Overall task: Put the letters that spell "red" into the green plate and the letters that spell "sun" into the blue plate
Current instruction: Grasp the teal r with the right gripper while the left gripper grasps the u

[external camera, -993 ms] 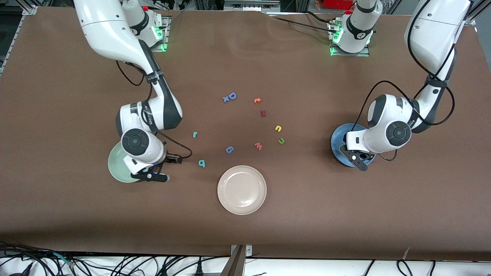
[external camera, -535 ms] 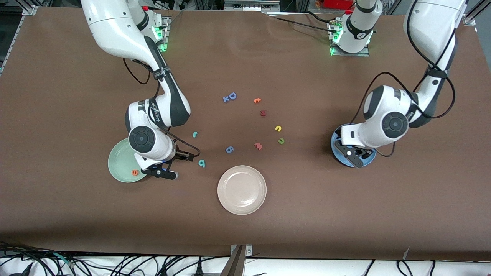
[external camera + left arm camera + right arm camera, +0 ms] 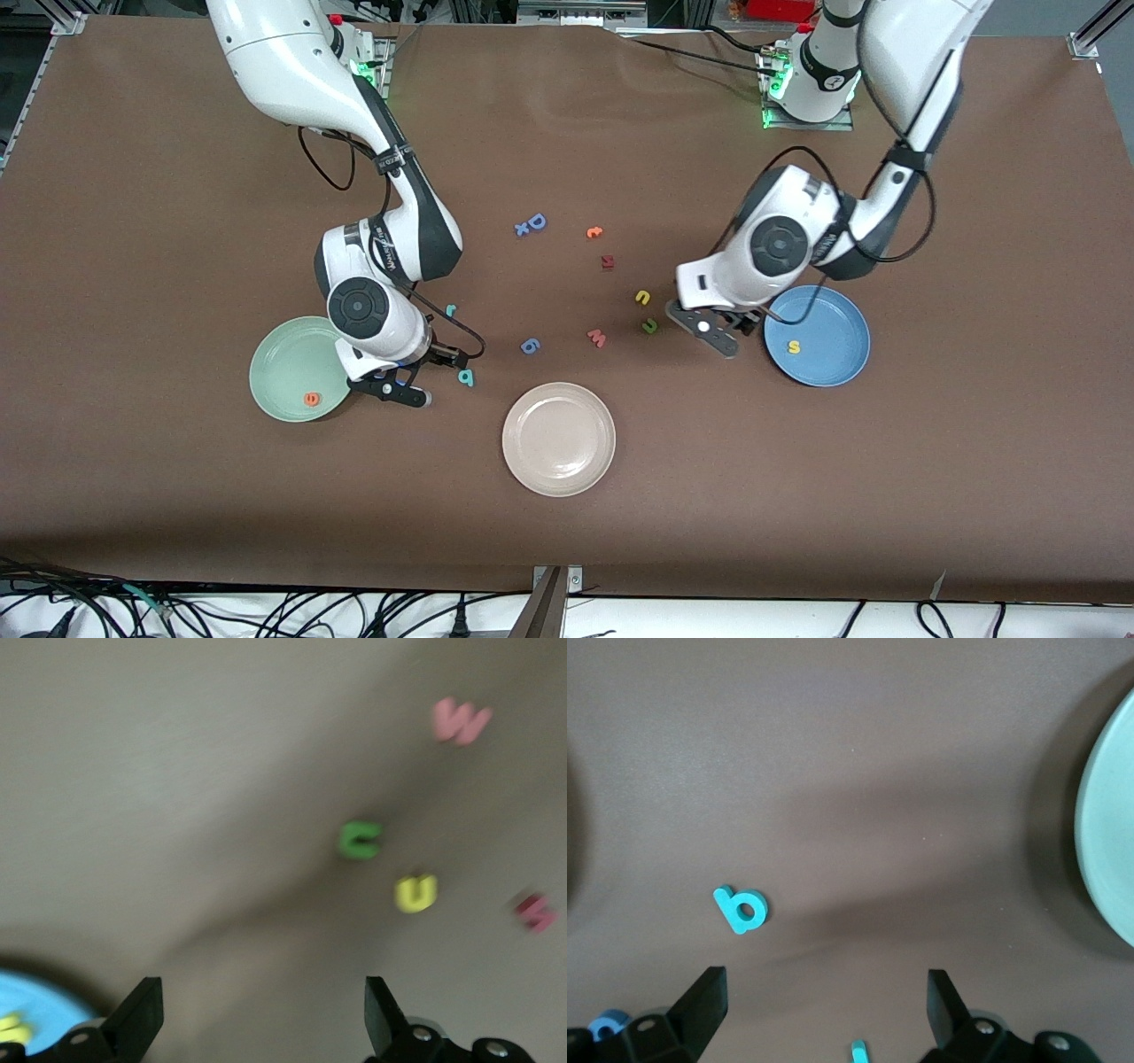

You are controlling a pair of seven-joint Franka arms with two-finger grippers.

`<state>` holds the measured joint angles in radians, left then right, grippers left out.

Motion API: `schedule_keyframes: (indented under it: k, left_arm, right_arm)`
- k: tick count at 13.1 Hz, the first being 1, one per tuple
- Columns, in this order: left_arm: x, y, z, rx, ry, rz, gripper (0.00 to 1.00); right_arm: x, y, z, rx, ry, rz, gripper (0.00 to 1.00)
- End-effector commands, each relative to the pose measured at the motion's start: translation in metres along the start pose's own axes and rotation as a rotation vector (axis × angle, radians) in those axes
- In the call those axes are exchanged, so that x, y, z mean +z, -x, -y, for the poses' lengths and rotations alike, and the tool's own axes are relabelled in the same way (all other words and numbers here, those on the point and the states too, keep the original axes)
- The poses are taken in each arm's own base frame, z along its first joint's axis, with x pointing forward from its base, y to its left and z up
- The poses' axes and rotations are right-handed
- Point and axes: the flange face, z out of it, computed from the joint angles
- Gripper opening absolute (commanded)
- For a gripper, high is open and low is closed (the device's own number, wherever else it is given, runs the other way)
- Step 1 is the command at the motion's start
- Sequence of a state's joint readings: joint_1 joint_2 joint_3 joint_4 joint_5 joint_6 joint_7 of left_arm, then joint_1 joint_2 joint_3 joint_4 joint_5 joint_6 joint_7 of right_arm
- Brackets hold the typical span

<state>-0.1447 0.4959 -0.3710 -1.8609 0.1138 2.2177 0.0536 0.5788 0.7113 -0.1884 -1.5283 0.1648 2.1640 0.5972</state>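
Green plate (image 3: 282,356): sits on the bench (image 3: 133,266) toward the right arm's end, with the orange "e" (image 3: 311,399) lying in it close to the rim nearest the front camera.
Blue plate (image 3: 837,341): on the bench toward the left arm's end, well apart from the green plate; the yellow "s" (image 3: 794,347) lies inside it.
Teal "d" (image 3: 466,377): on the bench just beside the right tool, between the green plate and the beige plate (image 3: 558,439).
Teal "r" (image 3: 451,310): on the bench, farther from the front camera than the teal "d", partly beside the right arm's cable.
Yellow "u" (image 3: 643,297): on the bench between the two coloured plates, closer to the blue plate.
Olive-green "u" (image 3: 649,326): just beside the yellow "u", slightly nearer the front camera, close to the left tool.
Salmon "w" (image 3: 597,337): near the olive-green "u", on its green-plate side.
Right tool (image 3: 394,390): empty, fingers spread wide, low over the bench just off the green plate's rim, near the teal "d".
Left tool (image 3: 716,335): empty, fingers spread wide, over the bench between the olive-green "u" and the blue plate.
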Motion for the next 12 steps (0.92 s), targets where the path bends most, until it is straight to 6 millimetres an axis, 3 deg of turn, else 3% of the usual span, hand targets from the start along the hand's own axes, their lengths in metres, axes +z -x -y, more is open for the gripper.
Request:
schedule_keyframes:
  k: [1, 3, 8, 11, 12]
  left_arm:
    - [0.028, -0.021, -0.031, -0.048, 0.011, -0.008, 1.0]
    - [0.05, -0.028, -0.056, -0.08, 0.022, -0.04, 1.0]
    - [0.08, -0.026, -0.067, -0.097, -0.056, -0.011, 0.99]
    - [0.087, -0.026, -0.081, -0.104, -0.064, -0.018, 0.98]
    - [0.089, -0.026, -0.082, -0.114, -0.064, -0.015, 0.97]
  right_arm:
    - [0.003, 0.03, -0.016, 0.018, -0.054, -0.027, 1.0]
    - [0.011, 0.046, -0.024, 0.017, -0.085, -0.063, 1.0]
    - [0.037, 0.085, -0.026, 0.028, -0.092, -0.059, 1.0]
    - [0.047, 0.094, -0.025, 0.029, -0.052, -0.067, 0.99]
    - [0.048, 0.095, -0.024, 0.033, -0.044, -0.07, 0.95]
